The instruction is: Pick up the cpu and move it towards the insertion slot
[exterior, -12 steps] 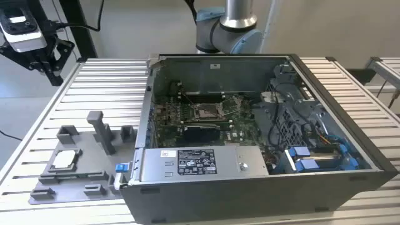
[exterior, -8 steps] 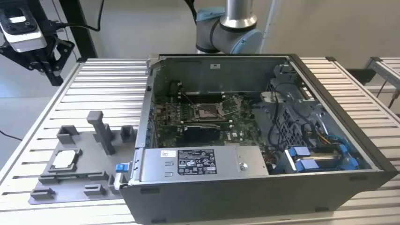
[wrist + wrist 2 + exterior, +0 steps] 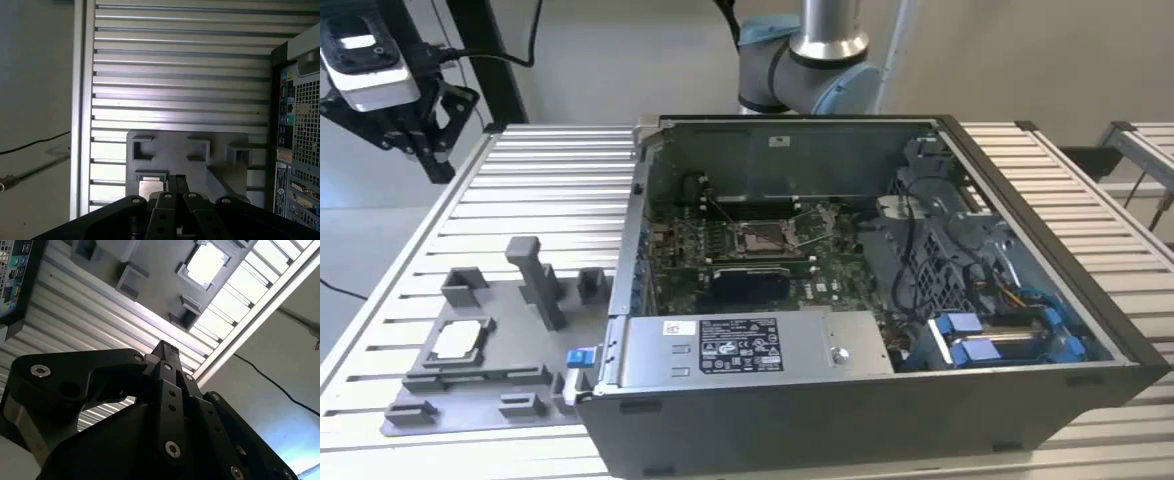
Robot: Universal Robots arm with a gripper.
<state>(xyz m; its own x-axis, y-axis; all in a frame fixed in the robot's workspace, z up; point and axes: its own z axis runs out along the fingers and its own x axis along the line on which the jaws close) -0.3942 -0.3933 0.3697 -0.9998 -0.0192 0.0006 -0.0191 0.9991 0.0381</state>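
Right now the cpu (image 3: 459,341) lies flat in its nest on the grey holder plate (image 3: 520,345), which sits on the worktop (image 3: 547,190). The end effector (image 3: 166,346) hangs up and away from the plate, well apart from the chip. Its fingers are pressed together with nothing between them. The insertion slot (image 3: 761,236) is off the plate, inside the open computer case (image 3: 854,400) beside it. The chip looks thin, light, stiff and smooth, so it could slip. Its underside is likely easy to hurt. I think the best hold is a gentle one on two opposite edges, kept level.
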